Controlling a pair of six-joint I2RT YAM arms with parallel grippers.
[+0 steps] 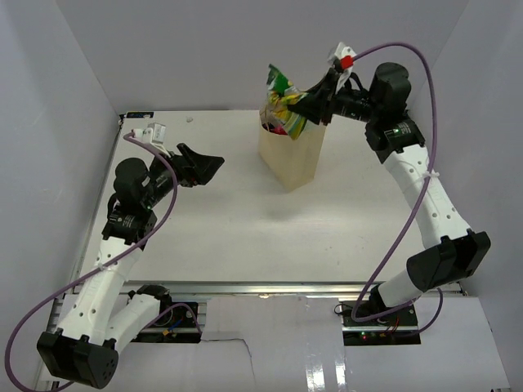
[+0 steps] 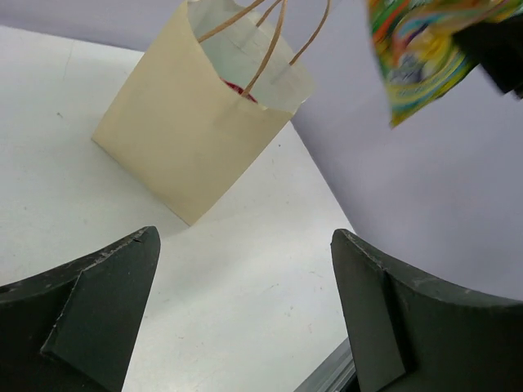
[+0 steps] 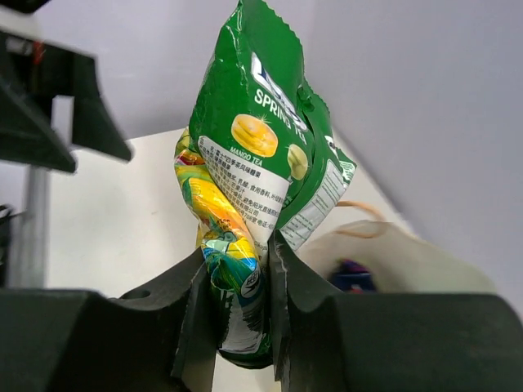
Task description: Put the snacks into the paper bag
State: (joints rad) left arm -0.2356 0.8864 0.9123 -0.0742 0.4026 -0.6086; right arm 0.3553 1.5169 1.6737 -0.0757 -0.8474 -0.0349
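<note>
The tan paper bag (image 1: pixel 292 158) stands upright at the far middle of the table; it also shows in the left wrist view (image 2: pixel 184 122) with its handles up and something red inside. My right gripper (image 1: pixel 304 104) is shut on the green-yellow snack packet (image 1: pixel 282 102) and holds it in the air just above the bag's mouth. In the right wrist view the packet (image 3: pixel 253 155) is pinched between the fingers (image 3: pixel 188 318), and the bag's mouth (image 3: pixel 384 257) lies below right with a dark blue-purple packet inside. My left gripper (image 1: pixel 204 166) is open and empty, left of the bag.
White walls enclose the table on the left, back and right. The table's near edge is a metal rail (image 1: pixel 270 287) by the arm bases.
</note>
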